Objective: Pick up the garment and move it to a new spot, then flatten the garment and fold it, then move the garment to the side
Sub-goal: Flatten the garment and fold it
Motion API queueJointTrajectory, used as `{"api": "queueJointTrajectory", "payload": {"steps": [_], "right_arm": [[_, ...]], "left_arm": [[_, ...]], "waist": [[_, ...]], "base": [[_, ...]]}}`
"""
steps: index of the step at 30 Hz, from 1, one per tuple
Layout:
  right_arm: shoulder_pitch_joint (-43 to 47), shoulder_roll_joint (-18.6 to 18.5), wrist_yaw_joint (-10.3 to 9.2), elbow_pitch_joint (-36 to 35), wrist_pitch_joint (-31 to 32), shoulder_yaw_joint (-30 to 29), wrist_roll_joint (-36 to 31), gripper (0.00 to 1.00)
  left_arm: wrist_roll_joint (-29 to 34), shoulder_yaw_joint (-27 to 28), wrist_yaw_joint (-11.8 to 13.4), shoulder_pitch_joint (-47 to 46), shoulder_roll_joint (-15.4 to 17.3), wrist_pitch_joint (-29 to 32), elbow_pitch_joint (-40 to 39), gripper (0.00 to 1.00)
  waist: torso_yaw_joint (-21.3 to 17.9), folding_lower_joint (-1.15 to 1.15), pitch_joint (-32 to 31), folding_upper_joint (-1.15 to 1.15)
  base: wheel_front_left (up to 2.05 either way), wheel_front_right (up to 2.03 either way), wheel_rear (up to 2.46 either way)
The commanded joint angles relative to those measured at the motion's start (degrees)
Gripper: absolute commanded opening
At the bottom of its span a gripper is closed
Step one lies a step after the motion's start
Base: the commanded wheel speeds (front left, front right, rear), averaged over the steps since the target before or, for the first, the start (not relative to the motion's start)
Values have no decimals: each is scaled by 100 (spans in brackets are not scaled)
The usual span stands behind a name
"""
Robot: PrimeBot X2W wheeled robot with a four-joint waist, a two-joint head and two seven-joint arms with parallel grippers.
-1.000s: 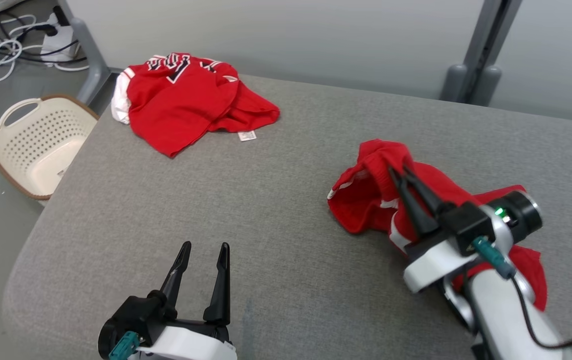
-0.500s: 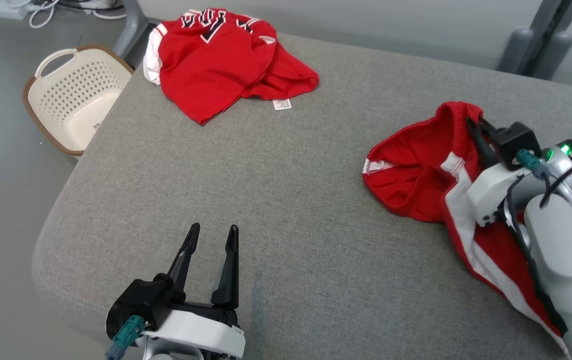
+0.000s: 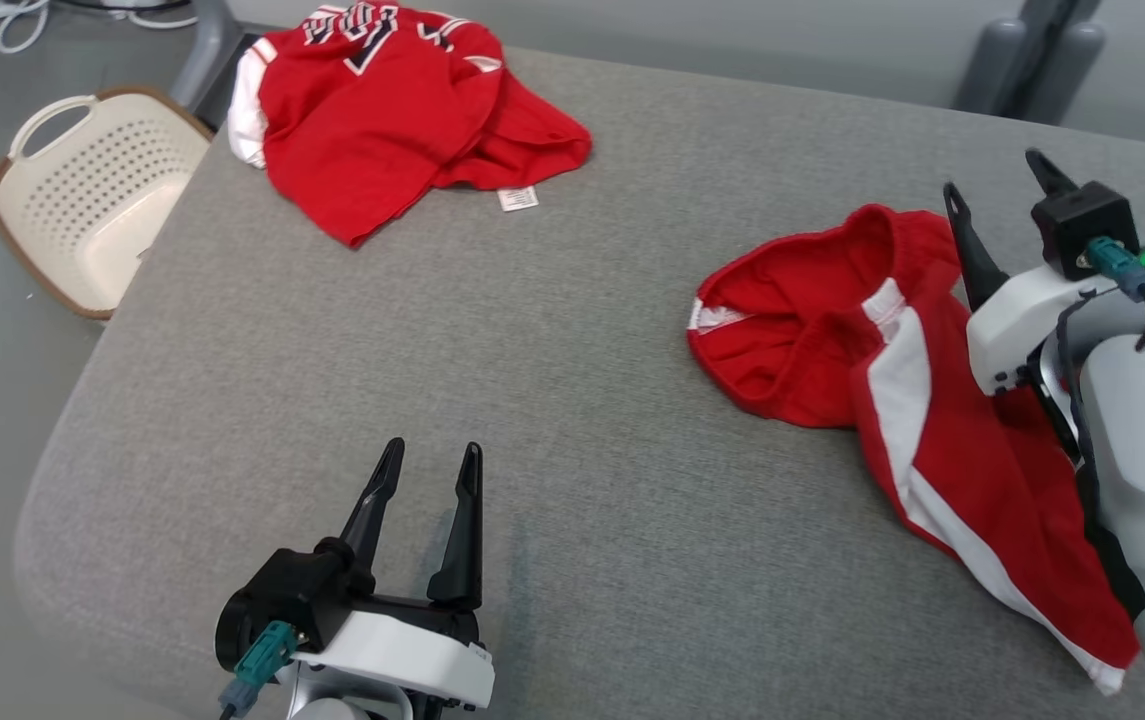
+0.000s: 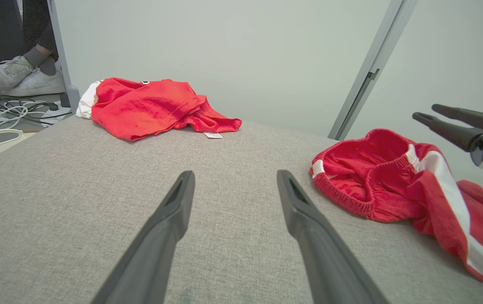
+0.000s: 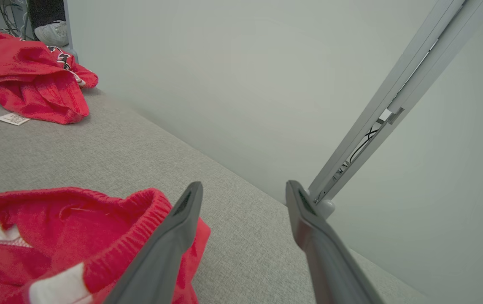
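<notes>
The red garment (image 3: 832,330), a pair of shorts with a white side stripe, lies rumpled on the right side of the grey padded table (image 3: 572,420). Its waistband opening faces left and one leg trails toward the near right edge. The right gripper (image 3: 992,172) stands just beside the waistband on the far right, fingers spread wide and holding nothing. The left gripper (image 3: 433,448) hovers over bare table at the near left, also spread wide and empty. A red jersey (image 3: 382,110) sits crumpled at the far left corner, with a cream basket (image 3: 82,200) on the floor to its left.
</notes>
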Motion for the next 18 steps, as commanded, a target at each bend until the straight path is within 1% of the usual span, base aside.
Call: {"api": "queueJointTrajectory", "payload": {"steps": [1, 8, 13, 16, 18], "right_arm": [[115, 14, 0, -215, -44, -25, 112, 100], [908, 61, 1, -1632, -42, -221, 619, 100], [1991, 187, 1, -2715, -42, -457, 1027, 100], [2831, 293, 0, -3338, -43, -755, 1173, 100], [3429, 398, 1, -3606, -43, -906, 1245, 100]], "left_arm": [[55, 40, -23, -74, 22, -3, 6, 100], [139, 121, -70, -11, 22, -3, 38, 100], [178, 205, -79, 83, 22, -3, 64, 100], [190, 271, -65, 155, 22, -3, 47, 100], [210, 291, -99, 232, 19, -3, 58, 100]], "waist": [[-180, 0, -67, 0], [-689, 0, -262, 0], [-1004, 0, -420, 0], [-1204, 0, -515, 0], [-1331, 0, -567, 0]], "base": [[0, 0, 0], [0, 0, 0], [0, 0, 0], [0, 0, 0], [0, 0, 0]]}}
